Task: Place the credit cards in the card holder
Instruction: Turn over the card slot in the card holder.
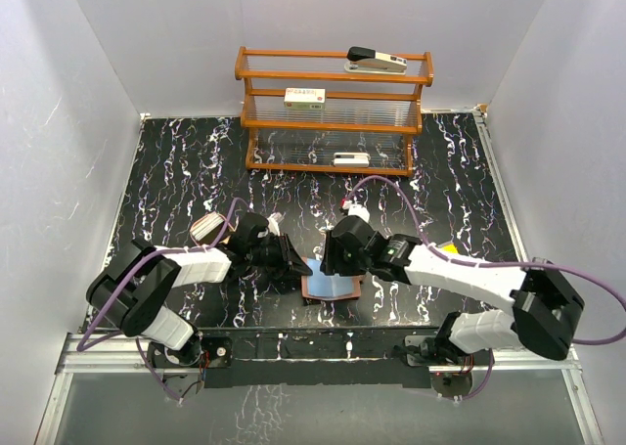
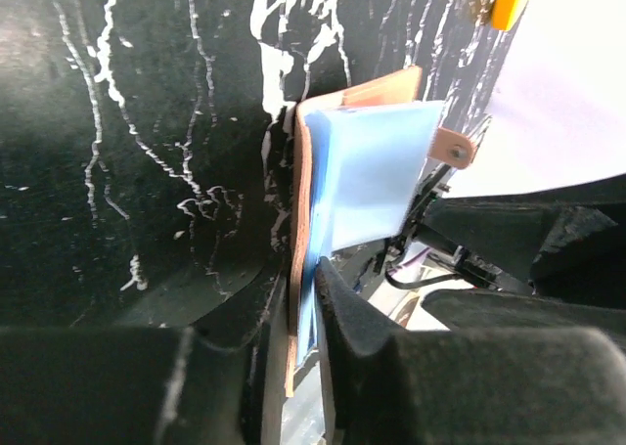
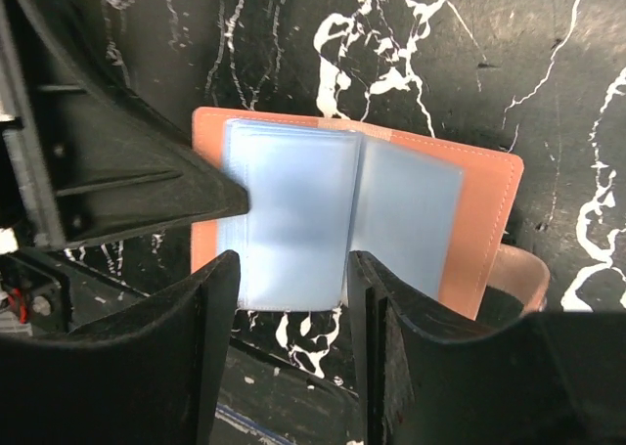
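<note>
Centrally, my left gripper (image 2: pixel 293 298) is pinching the edge of the flat leather wallet (image 3: pixel 484 220); my right gripper (image 3: pixel 291 269) is hovering, spread, over glossy blue sleeves (image 3: pixel 293 200).

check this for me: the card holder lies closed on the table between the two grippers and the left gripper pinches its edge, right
Not closed: the card holder lies open. The right wrist view shows its bluish sleeves fanned out over the brown leather. The rest stands: it is on the table between the left gripper, which pinches its edge, and the right gripper.
</note>
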You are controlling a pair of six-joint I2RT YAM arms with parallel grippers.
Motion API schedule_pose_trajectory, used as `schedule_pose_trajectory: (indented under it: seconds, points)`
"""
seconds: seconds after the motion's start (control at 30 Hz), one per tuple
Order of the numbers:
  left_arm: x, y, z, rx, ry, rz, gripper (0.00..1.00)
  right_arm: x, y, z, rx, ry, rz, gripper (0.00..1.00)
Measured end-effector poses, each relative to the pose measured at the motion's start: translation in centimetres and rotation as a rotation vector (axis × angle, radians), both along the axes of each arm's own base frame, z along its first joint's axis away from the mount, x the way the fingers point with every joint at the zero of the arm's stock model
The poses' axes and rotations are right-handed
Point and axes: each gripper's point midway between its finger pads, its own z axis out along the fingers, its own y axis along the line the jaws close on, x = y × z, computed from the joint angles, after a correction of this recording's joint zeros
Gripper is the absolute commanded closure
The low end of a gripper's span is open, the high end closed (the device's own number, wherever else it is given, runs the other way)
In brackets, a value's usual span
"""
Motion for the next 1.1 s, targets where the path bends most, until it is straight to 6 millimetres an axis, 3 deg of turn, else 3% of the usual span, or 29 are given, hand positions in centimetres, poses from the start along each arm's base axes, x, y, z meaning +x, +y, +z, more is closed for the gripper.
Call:
schedule_pose_trajectory:
  seconds: [0.3, 0.53, 0.7, 0.9, 1.1]
  points:
    - [0.4, 1.3, -1.2, 0.126, 0.007, 0.029, 0.49, 0.1, 0.5, -3.8, -0.068, 0.072, -0.008, 0.50]
    - [3.1, 3.1, 1.3, 0.240, -0.080, 0.085, 0.44, -0.2, 0.3, -6.3, -0.126, 0.119, -0.006, 0.49]
    - [6.3, 6.7, 3.9, 0.306, -0.142, 0.169, 0.42, -0.2, 0.8, -6.6, -0.126, 0.125, -0.009, 0.47]
    - [9.9, 13.4, 6.4, 0.462, -0.239, 0.245, 0.39, -0.2, 1.7, -6.7, -0.142, 0.120, -0.003, 0.46]
    - [10.5, 18.0, 6.5, 0.630, -0.358, 0.152, 0.36, -0.2, 2.2, -6.8, -0.159, 0.109, 0.002, 0.45]
